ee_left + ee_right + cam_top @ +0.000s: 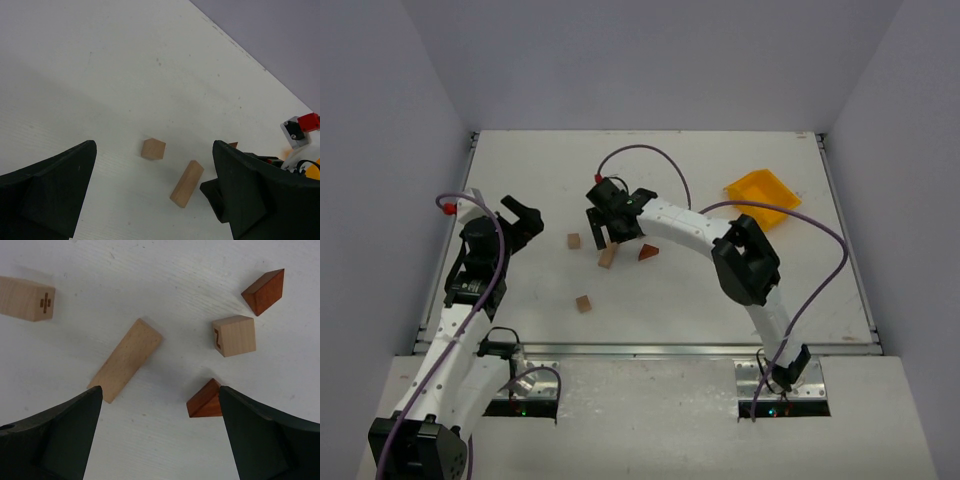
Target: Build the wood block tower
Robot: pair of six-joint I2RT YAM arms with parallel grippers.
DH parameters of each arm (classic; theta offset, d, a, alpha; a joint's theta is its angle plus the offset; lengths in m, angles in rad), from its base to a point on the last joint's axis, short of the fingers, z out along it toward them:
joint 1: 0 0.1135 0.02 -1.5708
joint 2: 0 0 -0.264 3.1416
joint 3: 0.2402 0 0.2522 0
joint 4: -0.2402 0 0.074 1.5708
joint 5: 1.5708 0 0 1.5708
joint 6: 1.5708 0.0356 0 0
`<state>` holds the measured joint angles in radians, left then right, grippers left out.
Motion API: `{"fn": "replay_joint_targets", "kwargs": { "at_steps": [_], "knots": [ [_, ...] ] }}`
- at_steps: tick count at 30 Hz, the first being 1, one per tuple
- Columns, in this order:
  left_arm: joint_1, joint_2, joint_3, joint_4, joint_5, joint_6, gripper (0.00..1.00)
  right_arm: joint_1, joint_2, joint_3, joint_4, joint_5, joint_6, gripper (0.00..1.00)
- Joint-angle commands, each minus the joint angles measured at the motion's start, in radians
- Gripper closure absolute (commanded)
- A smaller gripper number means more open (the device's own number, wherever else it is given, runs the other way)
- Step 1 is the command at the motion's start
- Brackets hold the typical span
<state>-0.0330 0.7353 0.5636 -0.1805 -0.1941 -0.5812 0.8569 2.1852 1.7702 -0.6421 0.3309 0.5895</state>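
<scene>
Our left claw (527, 220) is open; our right claw (157, 405) hangs wide open over the wood blocks (608, 256), scattered unstacked on the table (720, 310). Descending, it could clip the reddish wedge (205, 401) and skew the long pale block (126, 360).

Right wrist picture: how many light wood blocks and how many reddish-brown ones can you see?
Pale tan blocks: 3
Reddish-brown blocks: 2
Total: 5
</scene>
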Motion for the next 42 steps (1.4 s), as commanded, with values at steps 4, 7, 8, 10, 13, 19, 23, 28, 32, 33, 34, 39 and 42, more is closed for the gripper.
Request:
{"fn": "replay_joint_targets", "kwargs": {
  "at_steps": [4, 7, 8, 10, 13, 19, 23, 28, 32, 33, 34, 39, 42],
  "knots": [
    [0.001, -0.024, 0.008, 0.049, 0.008, -0.005, 0.0, 0.046, 0.106, 0.103, -0.016, 0.15, 0.227, 0.01],
    [0.001, -0.041, 0.004, 0.047, 0.005, -0.004, 0.0, 0.05, 0.143, 0.134, -0.009, 0.13, 0.228, 0.01],
    [0.001, -0.045, 0.003, 0.048, 0.006, -0.004, 0.0, 0.051, 0.149, 0.147, -0.013, 0.131, 0.228, 0.01],
    [0.001, -0.049, -0.001, 0.052, 0.013, -0.006, 0.0, 0.054, 0.147, 0.146, 0.001, 0.127, 0.226, 0.01],
    [-0.001, -0.048, -0.001, 0.056, 0.012, -0.005, 0.0, 0.057, 0.134, 0.126, 0.012, 0.147, 0.211, 0.01],
    [-0.001, -0.042, -0.002, 0.062, 0.012, -0.005, 0.0, 0.051, 0.09, 0.126, 0.011, 0.233, 0.074, 0.01],
    [-0.002, -0.038, -0.001, 0.061, 0.007, -0.002, 0.0, 0.051, 0.116, 0.145, 0.006, 0.139, 0.09, 0.01],
    [-0.002, -0.042, 0.001, 0.058, 0.005, -0.002, 0.0, 0.053, 0.187, 0.165, -0.025, 0.066, 0.144, 0.02],
    [-0.002, -0.042, 0.001, 0.058, 0.001, -0.002, 0.0, 0.053, 0.18, 0.121, -0.016, 0.072, 0.162, 0.22],
    [-0.002, -0.042, 0.0, 0.058, 0.0, -0.002, 0.0, 0.054, 0.161, 0.106, -0.008, 0.073, 0.166, 0.28],
    [-0.002, -0.043, 0.0, 0.056, -0.001, -0.002, 0.0, 0.054, 0.148, 0.083, 0.002, 0.073, 0.168, 0.33],
    [-0.002, -0.044, 0.002, 0.052, -0.007, -0.002, 0.0, 0.056, 0.133, 0.034, 0.003, 0.097, 0.171, 0.5],
    [-0.002, -0.045, 0.002, 0.052, -0.005, -0.002, 0.0, 0.054, 0.113, 0.014, 0.044, 0.083, 0.089, 0.75]
  ]
}}
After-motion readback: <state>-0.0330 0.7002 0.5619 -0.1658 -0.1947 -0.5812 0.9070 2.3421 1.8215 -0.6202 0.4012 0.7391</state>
